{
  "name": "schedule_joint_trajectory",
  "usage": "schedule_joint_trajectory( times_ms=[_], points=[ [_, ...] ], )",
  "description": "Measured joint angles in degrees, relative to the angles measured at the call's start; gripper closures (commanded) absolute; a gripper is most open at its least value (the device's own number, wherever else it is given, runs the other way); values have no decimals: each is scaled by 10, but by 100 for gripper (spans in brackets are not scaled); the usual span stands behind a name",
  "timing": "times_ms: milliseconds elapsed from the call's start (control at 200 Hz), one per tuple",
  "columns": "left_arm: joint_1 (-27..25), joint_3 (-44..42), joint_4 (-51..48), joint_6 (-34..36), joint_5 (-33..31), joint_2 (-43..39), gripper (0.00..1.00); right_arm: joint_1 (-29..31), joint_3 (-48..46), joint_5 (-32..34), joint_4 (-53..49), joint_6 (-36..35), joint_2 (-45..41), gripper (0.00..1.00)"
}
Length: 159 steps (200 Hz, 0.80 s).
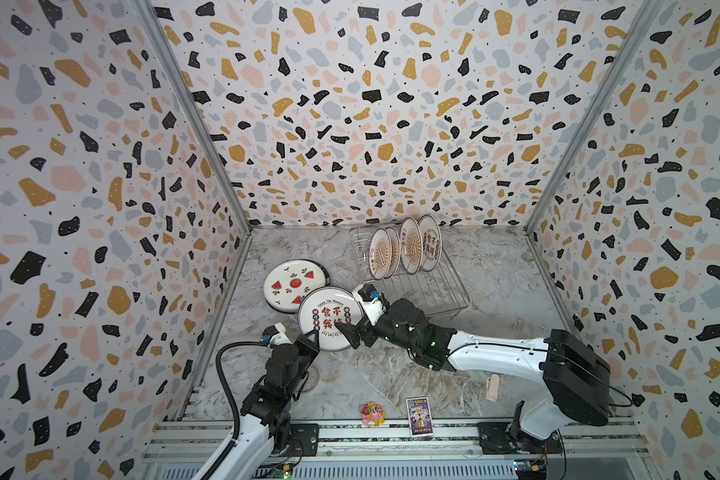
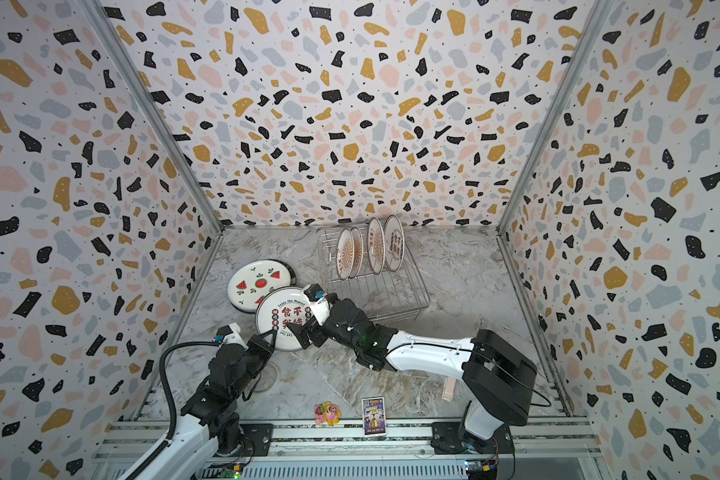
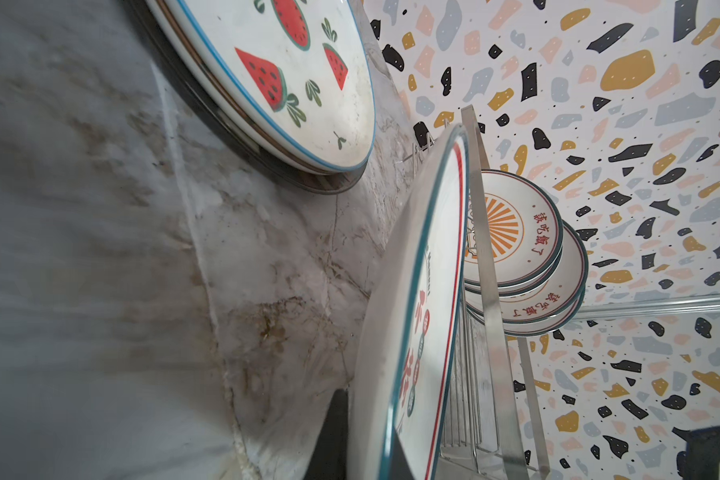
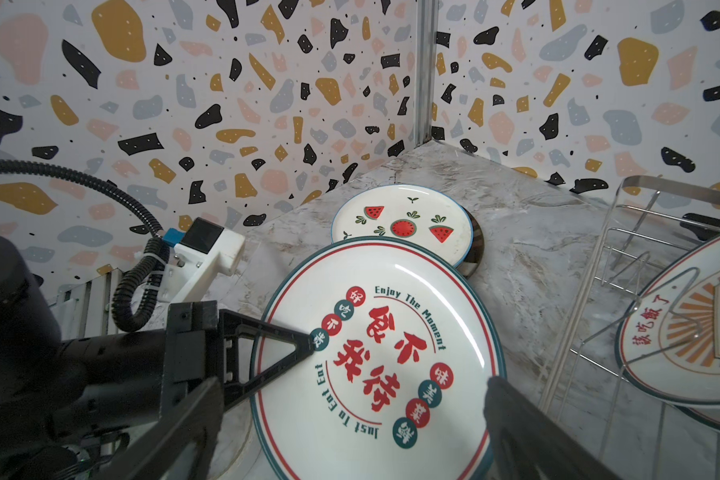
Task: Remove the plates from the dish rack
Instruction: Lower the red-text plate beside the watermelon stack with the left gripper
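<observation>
Four plates [image 1: 410, 246] stand on edge in the rack [image 1: 437, 291], at the far middle of the surface [image 1: 495, 291]. The left ones show orange sunbursts and the rightmost shows red characters. Another red-character plate [image 1: 329, 318] is out of the rack, just left of its near corner. The left tool [image 1: 313, 332] holds it tilted, jaws clamped on its near-left rim. Its far edge overlaps the watermelon plate [image 1: 294, 284], which lies flat on a dark-rimmed plate [image 4: 476, 249] farther left. Whether the held plate touches the watermelon plate I cannot tell. The right tool [image 4: 352, 384] hovers at the held plate's right side, jaws spread wide and gripping nothing. Near the front edge lie a small toy [image 1: 373, 413] and a card [image 1: 419, 415].
</observation>
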Motion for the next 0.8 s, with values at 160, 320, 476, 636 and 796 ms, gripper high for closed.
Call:
schedule_joint_trajectory(
  times_ms=[160, 320, 476, 636, 796],
  points=[
    [0, -1, 2, -4, 1, 28, 100, 0, 23, 1, -17, 0, 26, 1],
    [0, -1, 0, -5, 0, 49, 100, 0, 25, 5, -28, 0, 32, 1],
    [0, -1, 0, -10, 0, 50, 100, 0, 25, 7, -28, 0, 32, 1],
    [0, -3, 0, -21, -4, 60, 100, 0, 25, 9, -28, 0, 35, 1],
    [0, -5, 1, -30, -5, 76, 100, 0, 31, 9, -34, 0, 43, 1]
  ],
)
